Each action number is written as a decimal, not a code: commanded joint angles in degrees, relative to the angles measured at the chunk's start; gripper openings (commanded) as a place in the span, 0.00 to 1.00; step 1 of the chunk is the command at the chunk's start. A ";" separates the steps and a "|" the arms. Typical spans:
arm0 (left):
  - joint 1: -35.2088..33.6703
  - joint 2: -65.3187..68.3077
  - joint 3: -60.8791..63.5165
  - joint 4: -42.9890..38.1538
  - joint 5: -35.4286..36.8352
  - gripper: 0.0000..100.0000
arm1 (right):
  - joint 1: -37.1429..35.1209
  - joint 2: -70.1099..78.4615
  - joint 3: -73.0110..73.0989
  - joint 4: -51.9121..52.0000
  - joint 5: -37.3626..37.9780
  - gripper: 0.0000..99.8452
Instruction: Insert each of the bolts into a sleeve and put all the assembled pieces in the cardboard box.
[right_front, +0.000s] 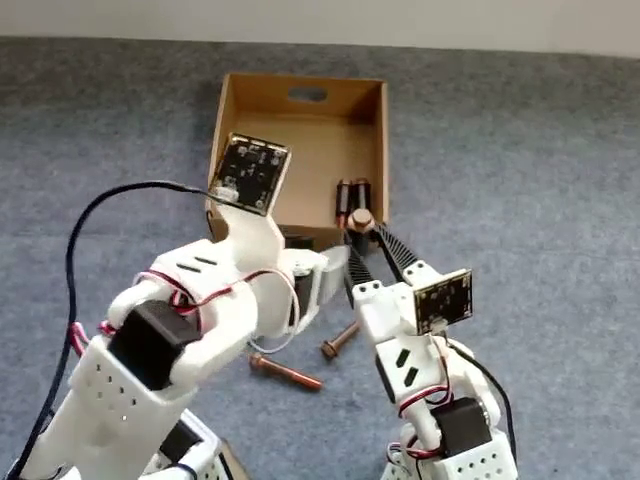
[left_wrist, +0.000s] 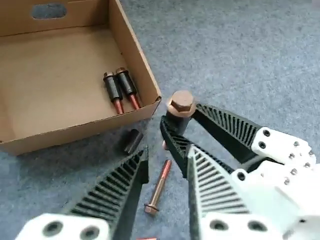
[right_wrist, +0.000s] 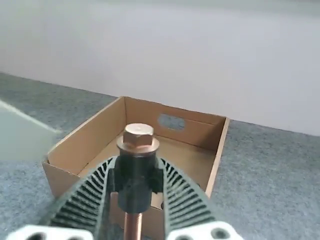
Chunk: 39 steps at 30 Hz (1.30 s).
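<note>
Closest to us in the high view is the left arm (right_front: 200, 310), big and white, stretched over the grey counter (right_front: 550, 200). The left jaws are partly open and closing. In the left wrist view we can see a loose bolt (left_wrist: 158, 185) lying flat on the counter in the gap between them, not gripped. A second bolt (right_front: 285, 372) lies near it, closer to the arm bases. We also spot a loose sleeve (left_wrist: 132, 141), black, lying just outside the near wall of the cardboard box (left_wrist: 80, 131).

The right arm (right_front: 420, 370) stands beside the left one, and the right jaws are clenched on an assembled piece (right_wrist: 134, 180). Its black sleeve is pinched between the ribbed fingers (right_wrist: 182, 200), with the copper hex head on top and the shank poking out underneath, so it's held upright. It sits right at the box's near corner on the right arm's side; we can't tell whether it's over the rim or just outside it.

Inside the box, two finished pieces (left_wrist: 120, 90) lie side by side, tucked into that same corner.
</note>
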 joint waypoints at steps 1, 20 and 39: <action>-6.64 -0.22 -2.07 4.22 0.35 0.00 | -0.13 -0.13 -0.48 1.10 -0.62 0.01; -51.38 -0.13 45.85 -23.56 -24.53 0.03 | -0.22 1.89 -22.81 18.24 -0.26 0.01; -51.30 0.04 54.90 -34.90 -24.79 0.03 | -0.13 84.09 -70.29 15.96 -11.25 0.01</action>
